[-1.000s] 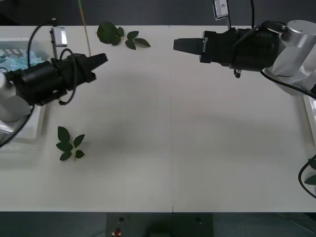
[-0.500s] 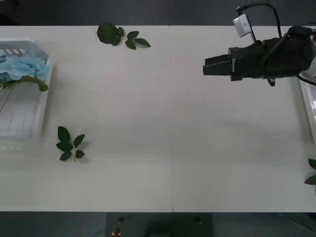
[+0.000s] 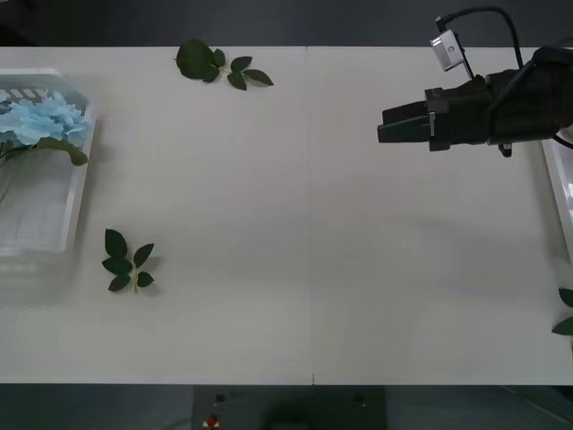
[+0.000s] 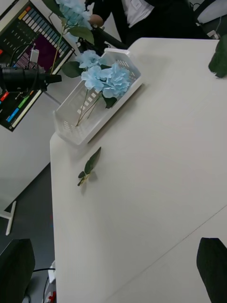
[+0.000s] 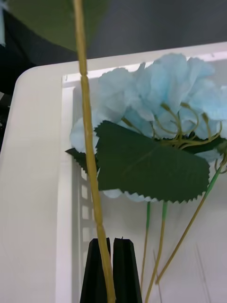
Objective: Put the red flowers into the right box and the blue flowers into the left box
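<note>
Blue flowers point(image 5: 156, 109) lie in the left box point(image 5: 42, 156). The left gripper point(image 5: 108, 270), directly above that box, is clamped on a further stem point(image 5: 90, 142) standing upright over it. The right gripper point(image 3: 398, 124) hovers far from the box, fingers spread, empty.

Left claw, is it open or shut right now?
Shut: the left claw pinches a flower stem above the left box.

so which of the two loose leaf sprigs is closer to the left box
The leaf sprig on the near part of the table, just off the left box. The other leaf sprig lies at the far edge, well away from it.
</note>
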Robot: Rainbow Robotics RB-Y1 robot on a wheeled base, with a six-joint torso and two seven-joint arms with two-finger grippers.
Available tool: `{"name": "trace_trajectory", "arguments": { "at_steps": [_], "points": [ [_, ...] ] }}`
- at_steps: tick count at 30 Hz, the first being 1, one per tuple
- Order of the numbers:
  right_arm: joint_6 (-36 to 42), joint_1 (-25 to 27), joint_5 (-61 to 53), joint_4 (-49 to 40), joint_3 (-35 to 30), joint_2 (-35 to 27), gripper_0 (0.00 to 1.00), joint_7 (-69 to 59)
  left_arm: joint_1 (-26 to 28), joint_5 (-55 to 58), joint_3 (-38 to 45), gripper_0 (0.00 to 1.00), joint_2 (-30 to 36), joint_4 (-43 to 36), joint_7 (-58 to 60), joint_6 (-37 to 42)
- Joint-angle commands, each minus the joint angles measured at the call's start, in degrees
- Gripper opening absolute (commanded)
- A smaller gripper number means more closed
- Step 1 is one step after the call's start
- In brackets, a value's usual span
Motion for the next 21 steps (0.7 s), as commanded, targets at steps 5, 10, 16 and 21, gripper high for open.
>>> {"name": "trace_trajectory", "arguments": {
  "at_steps": [5, 10, 16, 21],
  "points": [
    [-2.1, -1.5, -1.2, -2.5, -1.3, -0.9, 1.00, 0.8, 0.4, -3.7, -1.6, 0.00, -4.3, -0.7, -1.2, 0.0],
    [-2.1, -1.5, -1.4, -2.5, -1.3, -0.6, 1.00, 0.8, 0.2, -3.7, -4.6, 0.00, -6.2, -1.2, -1.2, -0.2],
    [-1.8, -1.5, -1.5, -2.4, -1.2, 0.3, 1.00, 0.8, 0.2, -4.3, -8.3, 0.00, -8.5, -1.2, -1.2, -4.1],
    [-1.8, -1.5, -1.5, -2.4, -1.2, 0.3, 1.00, 0.8, 0.2, -4.3, -9.1, 0.01, -8.9, -1.2, -1.3, -5.3]
  ]
}}
